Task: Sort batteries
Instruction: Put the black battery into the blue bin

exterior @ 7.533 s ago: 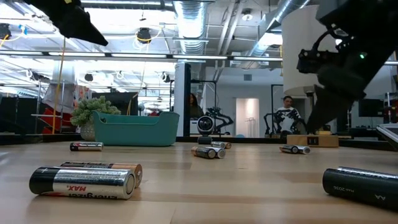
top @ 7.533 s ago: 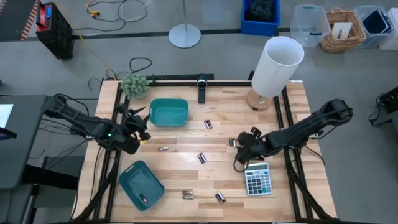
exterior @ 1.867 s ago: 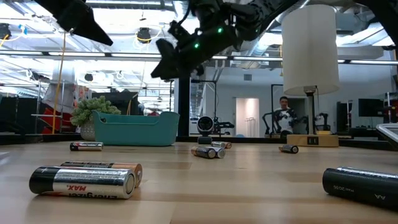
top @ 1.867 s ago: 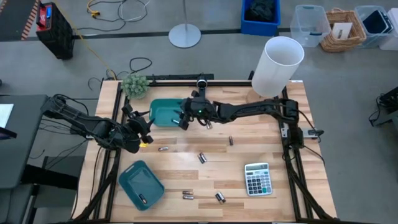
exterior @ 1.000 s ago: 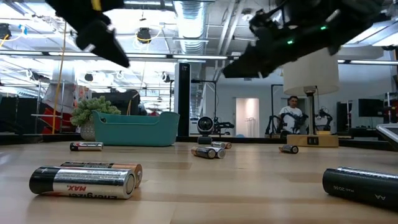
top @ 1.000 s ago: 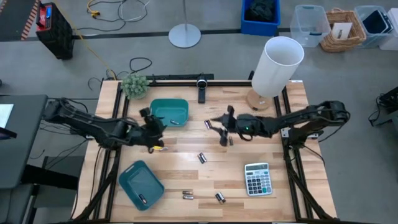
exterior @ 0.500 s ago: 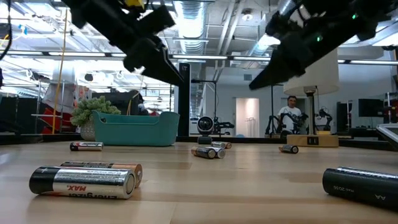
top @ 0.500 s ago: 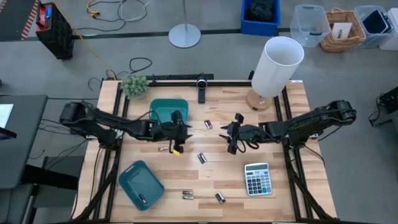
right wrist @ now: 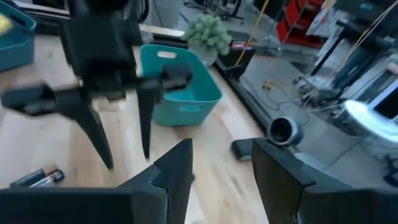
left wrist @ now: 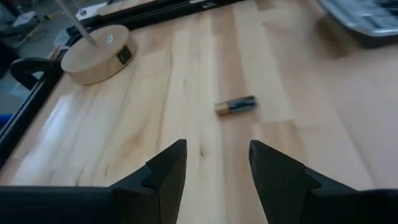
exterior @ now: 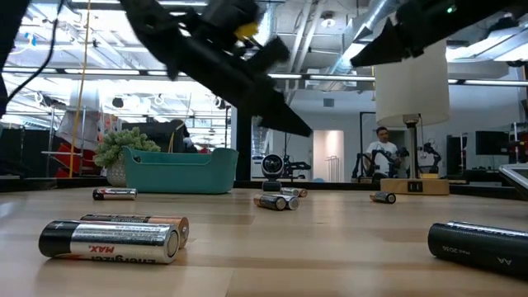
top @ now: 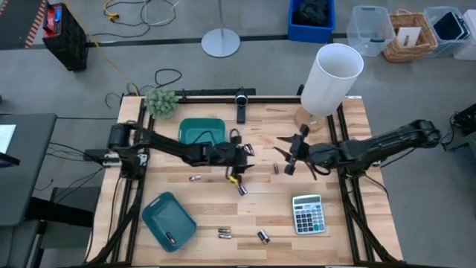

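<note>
Several small batteries lie loose on the wooden table, among them one mid-table, one nearer the front, one and a pair. One more lies in the near-left teal tray. My left gripper hovers open over the table's middle, pointing toward the right edge. The mid-table battery lies ahead of its fingers. My right gripper hangs open just right of it, facing the left arm, with nothing between its fingers.
A teal bin stands at the far middle-left, beside a small plant. A white lamp is at the far right and a grey calculator at the near right. A camera sits on the far edge.
My left gripper has swept from beside the far teal bin toward the table's right edge to the middle, sinking and tipping more level. My right gripper has shifted a little toward the far edge and risen a lot. Both stay open. One battery of the pair that lay by my right gripper is gone from its place.
</note>
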Action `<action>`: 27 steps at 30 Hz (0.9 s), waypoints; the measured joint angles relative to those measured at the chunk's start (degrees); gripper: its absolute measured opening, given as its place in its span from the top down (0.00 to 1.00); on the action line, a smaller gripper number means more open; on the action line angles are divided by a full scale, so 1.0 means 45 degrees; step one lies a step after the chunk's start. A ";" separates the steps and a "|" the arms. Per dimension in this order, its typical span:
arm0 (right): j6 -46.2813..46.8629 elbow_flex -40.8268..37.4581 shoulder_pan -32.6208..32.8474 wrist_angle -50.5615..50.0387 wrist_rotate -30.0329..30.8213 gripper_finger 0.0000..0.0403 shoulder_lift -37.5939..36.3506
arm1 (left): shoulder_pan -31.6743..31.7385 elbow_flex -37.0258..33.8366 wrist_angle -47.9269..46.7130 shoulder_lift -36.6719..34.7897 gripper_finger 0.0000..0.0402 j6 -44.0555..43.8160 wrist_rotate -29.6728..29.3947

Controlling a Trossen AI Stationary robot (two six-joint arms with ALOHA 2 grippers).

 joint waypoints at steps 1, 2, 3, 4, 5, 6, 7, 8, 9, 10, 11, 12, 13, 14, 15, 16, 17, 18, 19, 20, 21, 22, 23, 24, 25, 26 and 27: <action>-0.0118 0.0004 0.0024 -0.0103 0.0022 0.55 -0.0224 | 0.0076 0.0361 -0.0106 0.0334 0.58 0.0151 0.0000; -0.0197 0.0005 0.0068 -0.0301 0.0056 0.55 -0.0482 | 0.0149 0.0718 -0.0288 0.0657 0.58 0.0376 0.0018; -0.0252 0.0005 0.0071 -0.0547 0.0061 0.55 -0.0755 | 0.0209 0.1104 -0.0453 0.0951 0.58 0.0604 0.0089; -0.0252 0.0005 0.0088 -0.0754 0.0068 0.55 -0.1025 | 0.0254 0.1427 -0.0592 0.1186 0.58 0.0794 0.0137; -0.0252 0.0005 0.0133 -0.0902 0.0086 0.55 -0.1263 | 0.0296 0.1728 -0.0812 0.1412 0.58 0.0964 0.0240; -0.0251 0.0005 0.0184 -0.1064 0.0095 0.55 -0.1531 | 0.0355 0.2039 -0.0896 0.1599 0.58 0.1113 0.0425; -0.0247 0.0005 0.0234 -0.1319 0.0097 0.55 -0.1830 | 0.0405 0.2325 -0.0967 0.1750 0.58 0.1234 0.0537; -0.0237 0.0005 0.0282 -0.1520 0.0107 0.55 -0.2069 | 0.0468 0.2555 -0.1027 0.1875 0.58 0.1339 0.0662; -0.0157 0.0007 0.0343 -0.1594 0.0129 0.55 -0.2267 | 0.0540 0.2752 -0.1079 0.1942 0.58 0.1426 0.0814; -0.0040 0.0023 0.0393 -0.1792 0.0162 0.55 -0.2491 | 0.0613 0.2874 -0.1081 0.1963 0.58 0.1526 0.0886; 0.0095 0.0024 0.0407 -0.2114 0.0263 0.55 -0.2685 | 0.0698 0.2952 -0.1081 0.1965 0.58 0.1633 0.1039; 0.0301 0.0015 0.0432 -0.2416 0.0393 0.55 -0.2836 | 0.0789 0.3019 -0.1054 0.1956 0.58 0.1730 0.1277; 0.0491 0.0015 0.0474 -0.2610 0.0437 0.55 -0.2948 | 0.0877 0.3071 -0.0969 0.1952 0.58 0.1824 0.1474; 0.0668 0.0015 0.0476 -0.2831 0.0456 0.55 -0.3033 | 0.0983 0.3111 -0.0960 0.1952 0.58 0.1898 0.1690; 0.0798 0.0015 0.0462 -0.3043 0.0471 0.55 -0.3083 | 0.1091 0.3156 -0.1000 0.1952 0.58 0.2008 0.2009; 0.0904 0.0015 0.0458 -0.3116 0.0471 0.55 -0.3103 | 0.1204 0.3221 -0.1097 0.1952 0.58 0.2145 0.2396; 0.0938 0.0015 0.0462 -0.3126 0.0467 0.55 -0.3098 | 0.1307 0.3250 -0.1158 0.1952 0.58 0.2287 0.2801; 0.0957 0.0015 0.0472 -0.3164 0.0471 0.55 -0.3098 | 0.1400 0.3275 -0.1246 0.1952 0.58 0.2405 0.3171; 0.0962 0.0015 0.0481 -0.3186 0.0471 0.55 -0.3083 | 0.1472 0.3286 -0.1281 0.1952 0.58 0.2507 0.3439; 0.0962 0.0015 0.0485 -0.3181 0.0466 0.55 -0.3065 | 0.1534 0.3286 -0.1351 0.1952 0.58 0.2607 0.3603; 0.0968 0.0015 0.0486 -0.3186 0.0466 0.55 -0.3024 | 0.1577 0.3286 -0.1417 0.1952 0.58 0.2729 0.3732; 0.1017 0.0015 0.0486 -0.3181 0.0466 0.55 -0.2973 | 0.1599 0.3286 -0.1416 0.1952 0.58 0.2883 0.3848; 0.1052 0.0015 0.0486 -0.3217 0.0461 0.55 -0.2961 | 0.1627 0.3286 -0.1378 0.1952 0.58 0.3052 0.4034; 0.1081 0.0010 0.0486 -0.3265 0.0435 0.55 -0.2957 | 0.1654 0.3286 -0.1333 0.1952 0.58 0.3199 0.4263; 0.1139 0.0010 0.0486 -0.3266 0.0393 0.55 -0.2965 | 0.1688 0.3286 -0.1280 0.1952 0.58 0.3335 0.4425; 0.1229 0.0010 0.0488 -0.3256 0.0372 0.55 -0.2967 | 0.1696 0.3297 -0.1216 0.2039 0.58 0.3420 0.4473; 0.1373 0.0010 0.0514 -0.3289 0.0364 0.55 -0.2970 | 0.1696 0.3360 -0.1000 0.2243 0.58 0.3462 0.4493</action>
